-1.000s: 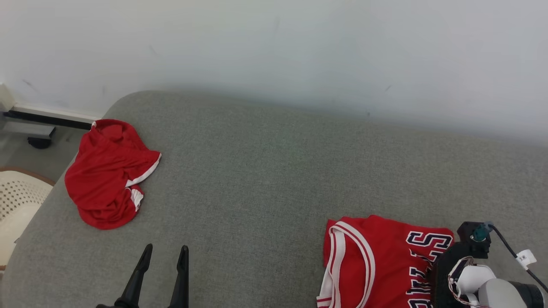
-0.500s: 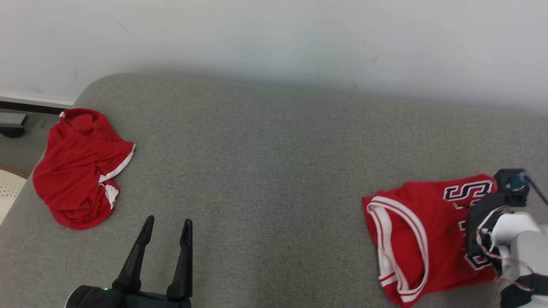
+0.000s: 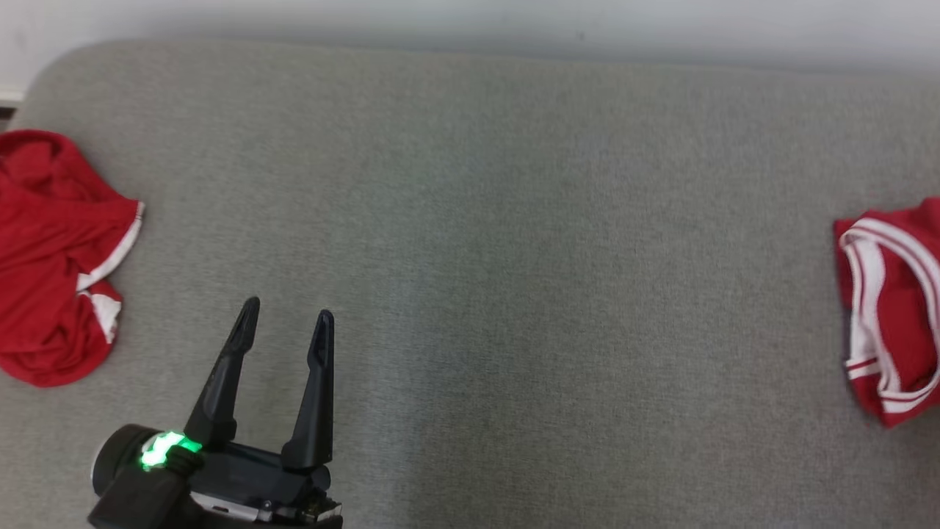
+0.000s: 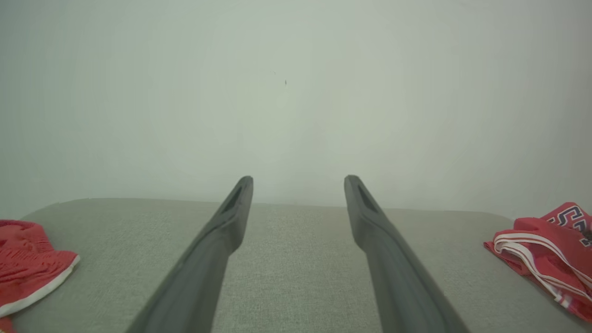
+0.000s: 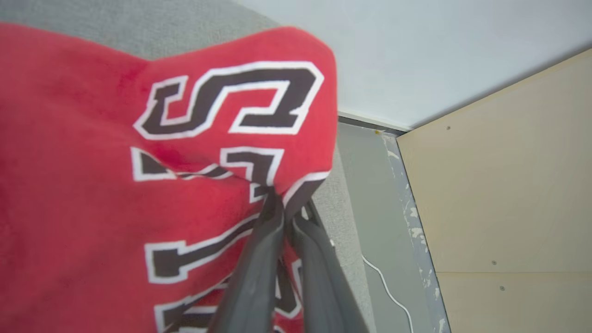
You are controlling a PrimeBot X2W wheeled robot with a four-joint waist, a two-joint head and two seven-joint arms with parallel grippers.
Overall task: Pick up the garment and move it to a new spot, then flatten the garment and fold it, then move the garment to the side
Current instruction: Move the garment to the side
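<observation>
Head view. The grey cushion (image 3: 514, 220) runs across the frame below a pale wall (image 3: 470, 15). The red jersey (image 3: 892, 308), the garment of the task, is seen at the far right edge, cut off by the frame, its white-trimmed opening turned toward the middle of the cushion. A pair of red shorts (image 3: 51, 257) with white trim is bunched at the far left edge, well apart from the jersey. The left gripper (image 3: 288, 308) is shown at lower left, its two dark fingers spread wide with nothing between them; a green light (image 3: 165, 448) is lit on its wrist.

Left wrist view. The spread fingers are pointed across the bare cushion at the wall. The shorts are placed at the left edge and the jersey at the right edge, both lying on the cushion.

Right wrist view. The right gripper (image 5: 282, 212) is closed on a fold of the jersey, pinched at the dark, white-edged lettering. Red cloth is draped over the left half. A grey floor (image 5: 370, 185), a white cable (image 5: 388, 291) and a pale wooden panel (image 5: 499, 185) are seen at right.
</observation>
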